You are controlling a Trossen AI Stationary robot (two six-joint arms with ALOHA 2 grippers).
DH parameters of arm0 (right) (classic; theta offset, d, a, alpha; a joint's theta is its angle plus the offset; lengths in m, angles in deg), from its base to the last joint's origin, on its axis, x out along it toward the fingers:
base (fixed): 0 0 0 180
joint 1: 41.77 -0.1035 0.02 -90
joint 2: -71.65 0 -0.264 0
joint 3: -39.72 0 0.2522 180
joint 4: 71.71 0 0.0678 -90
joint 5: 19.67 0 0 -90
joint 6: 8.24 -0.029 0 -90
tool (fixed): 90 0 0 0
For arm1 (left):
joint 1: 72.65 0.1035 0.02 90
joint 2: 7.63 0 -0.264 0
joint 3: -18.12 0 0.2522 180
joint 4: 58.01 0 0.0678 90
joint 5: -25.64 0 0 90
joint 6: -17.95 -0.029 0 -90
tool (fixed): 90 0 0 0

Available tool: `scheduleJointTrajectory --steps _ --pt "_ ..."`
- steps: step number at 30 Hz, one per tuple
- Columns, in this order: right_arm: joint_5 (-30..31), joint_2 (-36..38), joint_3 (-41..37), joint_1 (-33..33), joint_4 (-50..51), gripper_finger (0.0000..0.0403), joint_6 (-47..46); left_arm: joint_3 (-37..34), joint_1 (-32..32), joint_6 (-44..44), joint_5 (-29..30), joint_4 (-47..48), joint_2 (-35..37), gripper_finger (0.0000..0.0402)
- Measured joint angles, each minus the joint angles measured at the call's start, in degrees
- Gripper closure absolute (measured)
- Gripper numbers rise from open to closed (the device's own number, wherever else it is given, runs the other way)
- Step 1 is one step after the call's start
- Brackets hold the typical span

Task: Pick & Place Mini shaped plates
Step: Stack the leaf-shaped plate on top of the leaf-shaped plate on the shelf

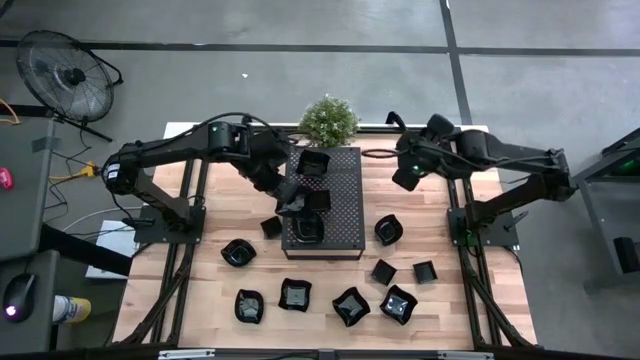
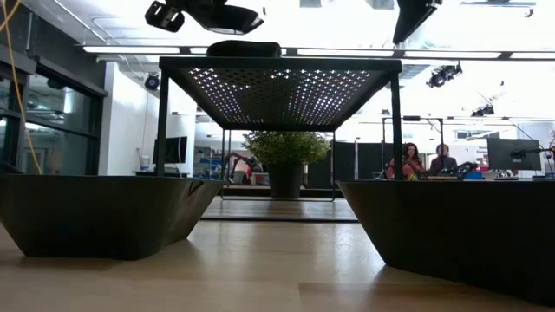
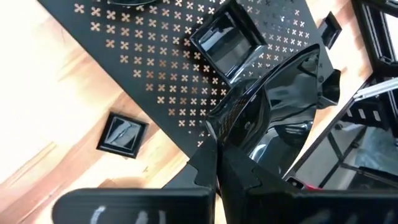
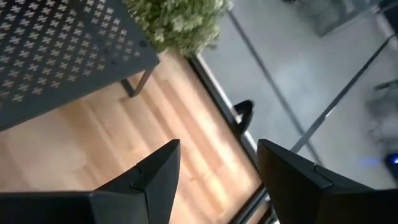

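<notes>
The mini shaped plates are small glossy black dishes. Several lie on the wooden table in the high view, among them a round one (image 1: 238, 252) and a small square one (image 1: 270, 226). Two more sit on the perforated black tray (image 1: 345, 215): a square one (image 1: 314, 162) and another (image 1: 305, 230). My left gripper (image 1: 292, 195) hangs over the tray's left edge, shut on one dish (image 1: 316, 200). My right gripper (image 1: 405, 178) hovers open past the tray's far right corner, holding nothing. My left gripper (image 3: 217, 134) pinches the rim (image 3: 239, 118) of a glossy black dish (image 3: 280, 118) between its two fingers. The dish is tilted. In the low view it hangs clear above the tray top (image 2: 230, 17).
The tray stands raised on thin legs (image 2: 162, 130) above the table. A potted plant (image 1: 328, 120) sits at the table's far edge behind it. Two dishes (image 2: 95, 212) (image 2: 460, 230) lie close to the low camera. People sit in the room beyond (image 2: 425, 163).
</notes>
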Motion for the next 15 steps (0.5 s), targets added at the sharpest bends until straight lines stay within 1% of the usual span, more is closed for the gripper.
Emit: scheduleJointTrajectory --steps 2,4,9,12,15 --pt "-1.8 0.0 0.0 0.2 0.7 0.0194 -0.9 0.0 0.1 -1.2 0.5 -0.3 0.1 0.0401" --pt "-2.7 0.3 -0.8 0.0 0.8 0.0194 -1.7 0.0 0.1 -2.4 2.3 -0.4 0.7 0.0401" --pt "-2.7 3.1 -5.6 -0.9 0.8 0.0194 -6.2 -0.3 0.2 -3.6 4.4 -0.8 3.3 0.0401" --pt "-1.8 5.7 -8.8 -1.3 0.5 0.0194 -10.5 -3.8 0.2 -3.5 4.8 -2.9 6.5 0.0401" --pt "-1.7 7.9 -11.2 -1.8 -0.4 0.0194 -14.1 -10.1 0.2 -2.0 5.2 -6.0 10.9 0.0401"
